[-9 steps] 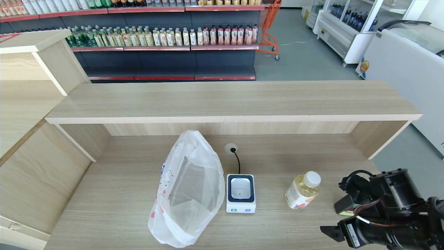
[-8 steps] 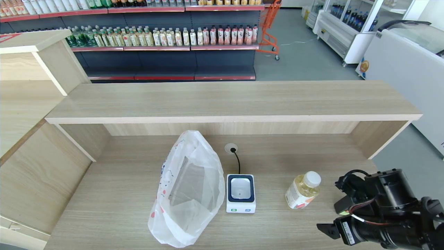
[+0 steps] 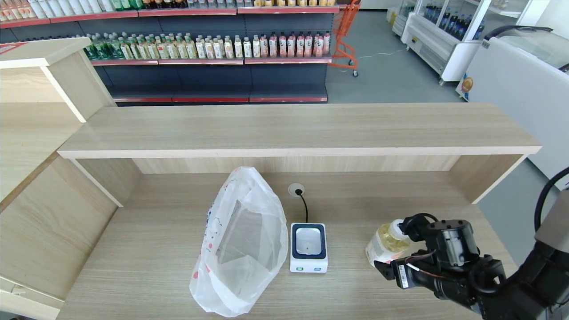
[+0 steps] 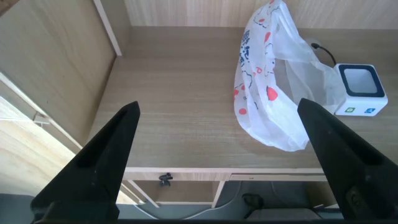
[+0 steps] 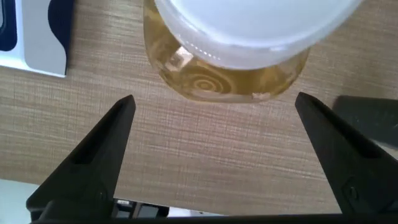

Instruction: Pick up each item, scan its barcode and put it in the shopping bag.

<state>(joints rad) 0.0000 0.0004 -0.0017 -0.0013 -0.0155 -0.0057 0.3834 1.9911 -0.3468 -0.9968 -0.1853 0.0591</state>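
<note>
White-capped bottle point(image 3: 383, 246) stands right of the scanner point(image 3: 308, 247), open shopping bag point(image 3: 242, 249) left of it.

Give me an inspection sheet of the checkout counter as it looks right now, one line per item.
Surface: light wood counter, raised ledge behind.
Job's things: bottle of yellowish liquid standing right of the scanner; white shopping bag, mouth open, left of the scanner.
Also on the counter: a dark object right of the bottle.
Grippers: right gripper open, close to the bottle, not closed on it; left gripper open, empty.
Cables: black cable from the scanner to a hole in the counter.
Surroundings: shelves of drinks, orange cart, freezer.
</note>
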